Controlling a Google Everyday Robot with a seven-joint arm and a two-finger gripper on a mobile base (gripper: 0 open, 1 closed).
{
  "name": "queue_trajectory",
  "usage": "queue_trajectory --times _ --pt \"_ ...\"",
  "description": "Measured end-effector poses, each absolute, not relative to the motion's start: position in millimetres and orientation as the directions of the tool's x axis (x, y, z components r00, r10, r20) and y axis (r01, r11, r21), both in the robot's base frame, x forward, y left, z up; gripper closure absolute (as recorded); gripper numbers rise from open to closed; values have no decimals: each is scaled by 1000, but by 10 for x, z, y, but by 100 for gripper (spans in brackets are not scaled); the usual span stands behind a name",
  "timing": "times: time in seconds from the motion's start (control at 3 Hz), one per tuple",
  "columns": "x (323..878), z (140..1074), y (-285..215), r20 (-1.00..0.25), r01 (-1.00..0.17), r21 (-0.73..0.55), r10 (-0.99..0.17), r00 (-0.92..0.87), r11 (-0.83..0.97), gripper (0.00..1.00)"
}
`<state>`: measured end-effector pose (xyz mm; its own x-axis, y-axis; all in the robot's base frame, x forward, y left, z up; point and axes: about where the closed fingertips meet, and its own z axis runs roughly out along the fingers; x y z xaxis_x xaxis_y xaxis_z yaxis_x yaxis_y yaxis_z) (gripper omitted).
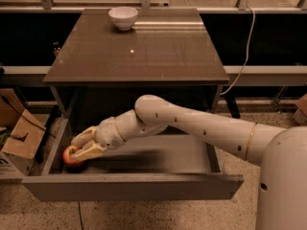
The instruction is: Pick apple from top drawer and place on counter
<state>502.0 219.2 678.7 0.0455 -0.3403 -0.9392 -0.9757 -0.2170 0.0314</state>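
The apple [71, 158], small and red with yellowish patches, sits at the left end of the open top drawer [129, 188], on its grey floor. My gripper [76, 147] reaches down into the drawer from the right. Its two tan fingers [86, 135] are partly closed above the apple's upper right side, and hide only that part of it. The counter [144, 51] is the glossy dark-brown top above the drawer. My white arm runs from the lower right across the drawer.
A white bowl [123, 17] stands at the back of the counter. A cardboard box [19, 138] lies on the floor left of the drawer. A white cable [244, 56] hangs at the right behind the cabinet.
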Motion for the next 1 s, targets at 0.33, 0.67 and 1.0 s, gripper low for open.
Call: queue_trajectory --times 0.33,0.67,1.0 --pt "5050 6756 2164 -937 -979 18 -346 55 -203 57" --pt "5088 6672 2195 -938 -980 16 -341 54 -199 26" --pt "5098 6629 2216 -941 -980 16 -335 52 -198 3"
